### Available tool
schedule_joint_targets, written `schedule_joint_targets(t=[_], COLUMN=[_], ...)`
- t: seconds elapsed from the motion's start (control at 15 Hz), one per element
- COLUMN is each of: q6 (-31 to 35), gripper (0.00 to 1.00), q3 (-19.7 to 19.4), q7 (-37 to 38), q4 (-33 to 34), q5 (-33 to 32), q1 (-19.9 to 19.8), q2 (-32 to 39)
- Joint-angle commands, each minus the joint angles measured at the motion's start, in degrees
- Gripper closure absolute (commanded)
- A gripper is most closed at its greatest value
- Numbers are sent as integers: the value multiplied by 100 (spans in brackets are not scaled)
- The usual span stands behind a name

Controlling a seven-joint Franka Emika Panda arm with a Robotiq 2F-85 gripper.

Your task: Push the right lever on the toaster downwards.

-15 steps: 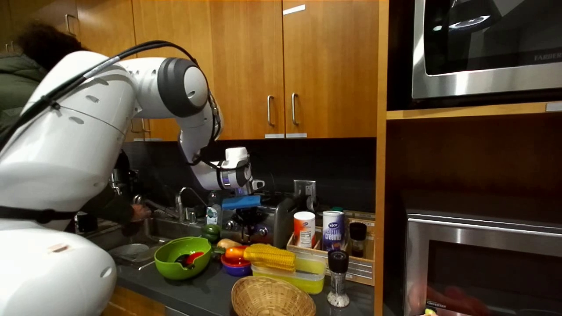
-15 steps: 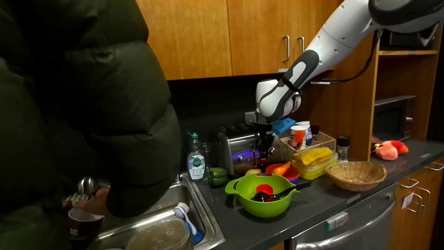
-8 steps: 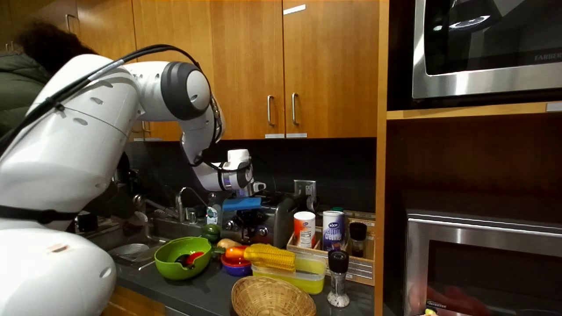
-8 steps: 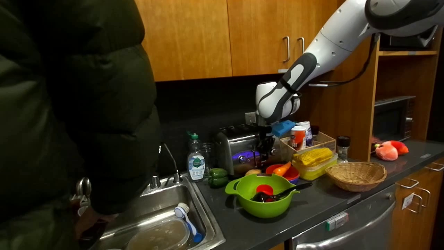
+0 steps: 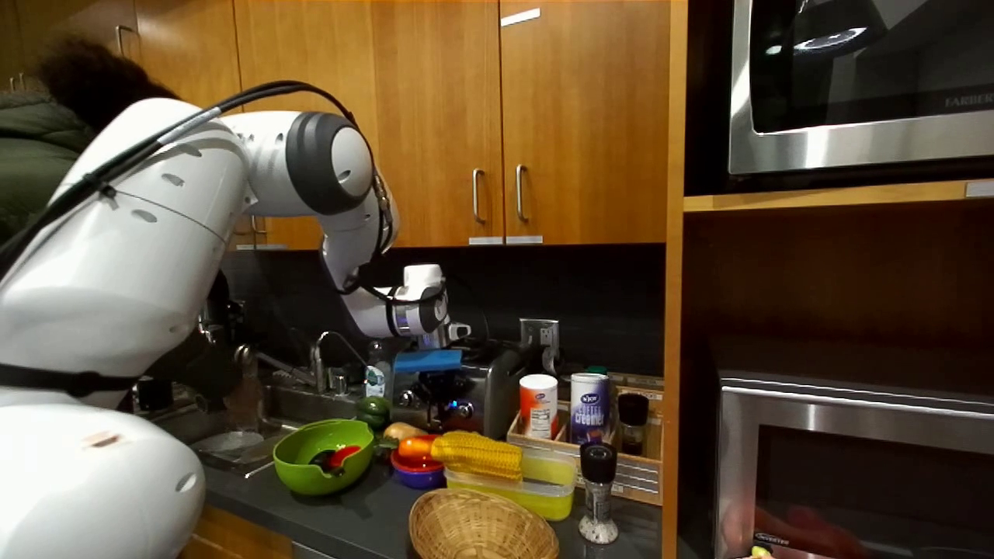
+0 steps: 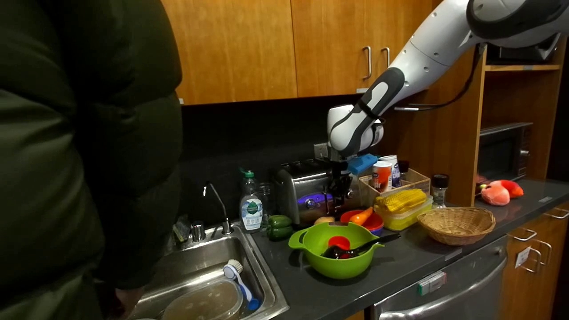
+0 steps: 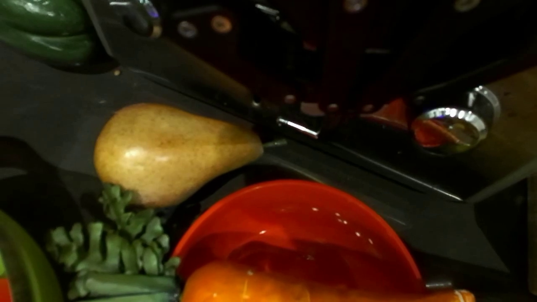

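The toaster [image 6: 306, 189], a boxy thing of brushed-looking silver metal with rounded edges, stood on the dark countertop [image 6: 304, 284], and the gripper [image 6: 338, 199] hung close before its right half. The fingers were together, and their black parts melted into the shadow; they also hid the right lever, so contact with it was not clear. In my judgement the body was stiff, of moderate weight and rather slippery, and there was no need to grasp it. The lever probably wanted a firm, straight push from above on its tab, against a spring; a slanted push could slip off or make the whole appliance slide. The ridged chrome dial [image 7: 453, 130], near the fingers in the wrist view, seemed a part better not to strike. In front lay a smooth, speckled tan pear [image 7: 172, 153], and beside it a glossy red bowl [image 7: 302, 203] with an orange carrot [image 7: 247, 285]. Farther along were a knobbly yellow corncob [image 6: 402, 201] and a shallow wicker basket [image 6: 458, 226], coarsely woven and surely light.
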Motion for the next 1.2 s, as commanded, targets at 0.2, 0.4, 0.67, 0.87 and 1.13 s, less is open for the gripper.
schedule_joint_targets(t=[0.2, 0.4, 0.67, 0.87, 1.13], q6=[-173, -236, -328, -391, -356], gripper=[100, 100, 100, 100, 100], q3=[-6, -7, 0, -3, 71], q7=[-147, -150, -160, -156, -239], q4=[337, 392, 470, 510, 483], q5=[164, 207, 252, 269, 451], q1=[-58, -66, -77, -77, -140], q2=[428, 475, 534, 550, 503])
